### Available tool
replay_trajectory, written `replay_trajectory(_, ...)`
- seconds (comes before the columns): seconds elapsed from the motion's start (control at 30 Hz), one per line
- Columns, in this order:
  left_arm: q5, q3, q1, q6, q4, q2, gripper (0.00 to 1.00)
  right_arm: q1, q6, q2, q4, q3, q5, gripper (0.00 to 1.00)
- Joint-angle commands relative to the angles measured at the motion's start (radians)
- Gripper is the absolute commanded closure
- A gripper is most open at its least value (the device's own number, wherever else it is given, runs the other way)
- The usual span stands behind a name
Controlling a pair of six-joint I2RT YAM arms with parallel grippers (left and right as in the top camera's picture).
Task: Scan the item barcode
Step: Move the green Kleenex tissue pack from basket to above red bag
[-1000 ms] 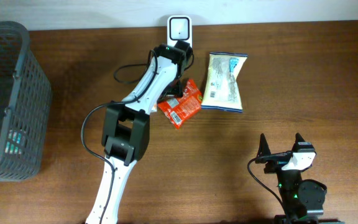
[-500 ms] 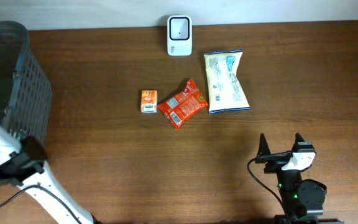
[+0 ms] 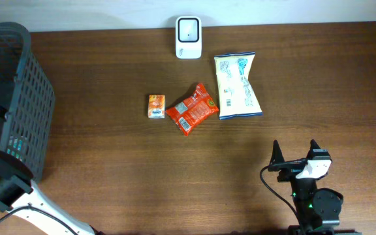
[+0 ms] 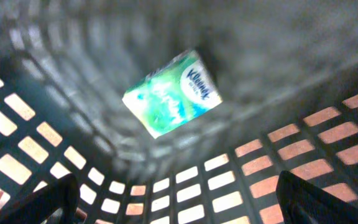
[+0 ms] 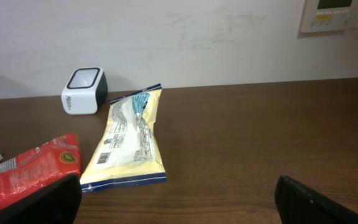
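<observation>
Nearest the robot, on the right, the right gripper [image 3: 295,149] is sitting low over the brown wooden table [image 3: 109,163]. Its jaws are standing wide apart and holding nothing.

At the near left, the left gripper [image 4: 179,208] is hanging at the dark grey plastic lattice basket [image 3: 36,98], jaws likewise spread wide and empty. Its camera is looking down on a green-and-white rectangular tissue pack [image 4: 171,93], which is lying slanted on the basket floor, clear of the fingers.

Farther out, at mid-table, three items are waiting in a row. A small orange cardboard box [image 3: 155,106] is lying on the left, with a red crinkled foil snack packet [image 3: 191,108] close against it. A pale yellow plastic crisp bag with blue print [image 3: 237,87] is lying on the right, its edge meeting the red packet.

At the far edge, by the wall, the white boxy barcode scanner with a dark window [image 3: 188,29] is standing just beyond the row.

By the look of it, the tissue pack is still to be scanned and the left gripper is going in to fetch it. The next move is calling for the left gripper to reach down and pinch the tissue pack in the basket. It would then need to lift the pack and turn its barcode toward the scanner's window.
</observation>
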Motion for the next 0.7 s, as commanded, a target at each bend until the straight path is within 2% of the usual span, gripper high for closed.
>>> replay_trajectory(0.0, -0.046, -0.1, -0.024, 0.016, 0.017, -0.043, 0.01, -0.006, 0.007, -0.006, -0.003, -0.007, -0.005, 0.02)
replay_trajectory(0.1, -0.105, -0.208, -0.041, 0.029, 0.093, -0.043, 0.01, -0.006, 0.007, -0.006, -0.003, -0.007, -0.005, 0.02)
replay_trajectory(0.17, -0.105, -0.278, -0.042, 0.097, 0.166, -0.043, 0.0, -0.006, 0.007, -0.006, -0.003, -0.007, -0.005, 0.02)
replay_trajectory(0.27, -0.105, -0.407, -0.043, 0.158, 0.259, -0.042, 0.12, -0.006, 0.007, -0.006, -0.003, -0.007, -0.005, 0.01)
replay_trajectory(0.3, -0.121, -0.462, -0.042, 0.161, 0.297, -0.042, 0.23, -0.006, 0.007, -0.006, -0.003, -0.007, -0.005, 0.02)
replay_trajectory(0.4, -0.18, -0.563, -0.04, 0.161, 0.388, -0.035, 0.27, -0.006, 0.007, -0.006, -0.003, -0.007, -0.005, 0.02)
replay_trajectory(0.43, -0.188, -0.576, -0.04, 0.161, 0.409, -0.035, 0.42, -0.006, 0.007, -0.006, -0.003, -0.007, -0.005, 0.02)
replay_trajectory(0.47, -0.187, -0.575, -0.04, 0.161, 0.418, -0.035, 0.64, -0.006, 0.007, -0.006, -0.003, -0.007, -0.005, 0.02)
replay_trajectory(0.5, -0.187, -0.573, -0.04, 0.161, 0.419, -0.035, 0.8, -0.006, 0.007, -0.006, -0.003, -0.007, -0.005, 0.02)
replay_trajectory(0.57, -0.183, -0.546, -0.04, 0.161, 0.407, -0.035, 0.96, -0.006, 0.007, -0.006, -0.003, -0.007, -0.005, 0.02)
replay_trajectory(0.63, -0.175, -0.432, -0.041, 0.132, 0.334, -0.035, 1.0, -0.006, 0.007, -0.006, -0.003, -0.007, -0.005, 0.02)
replay_trajectory(0.67, -0.144, -0.275, -0.04, 0.127, 0.247, -0.036, 1.0, -0.006, 0.007, -0.006, -0.003, -0.007, -0.005, 0.02)
